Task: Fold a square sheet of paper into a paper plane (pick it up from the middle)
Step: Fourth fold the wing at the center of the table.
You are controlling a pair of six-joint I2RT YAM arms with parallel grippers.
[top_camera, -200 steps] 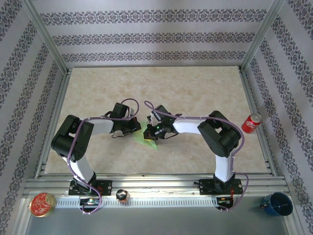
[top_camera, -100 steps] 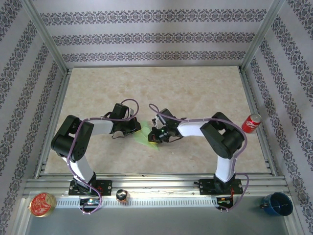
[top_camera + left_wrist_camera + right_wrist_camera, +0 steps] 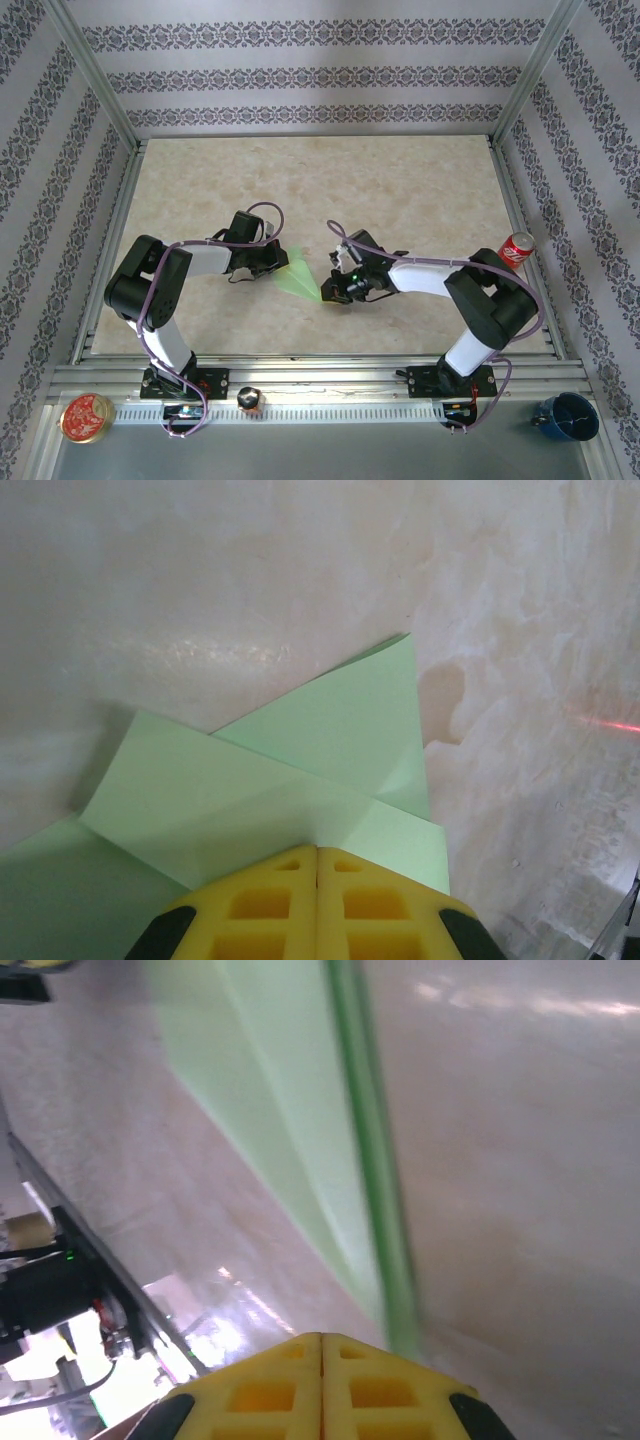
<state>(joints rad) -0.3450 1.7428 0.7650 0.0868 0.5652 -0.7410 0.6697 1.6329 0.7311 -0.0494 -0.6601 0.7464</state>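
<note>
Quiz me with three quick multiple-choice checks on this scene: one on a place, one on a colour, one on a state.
1. Where is the can on the table?
A. right edge
B. left edge
C. centre

2. What colour is the paper?
A. white
B. pale green
C. blue

3. How do the left gripper's jaws stand?
A. wide open
B. shut
C. clamped round the can

Key:
1 A: the top view shows the can standing at the table's right side.
2 B: the sheet looks pale green in both wrist views.
3 B: the left wrist view shows the yellow pads together with no gap.
</note>
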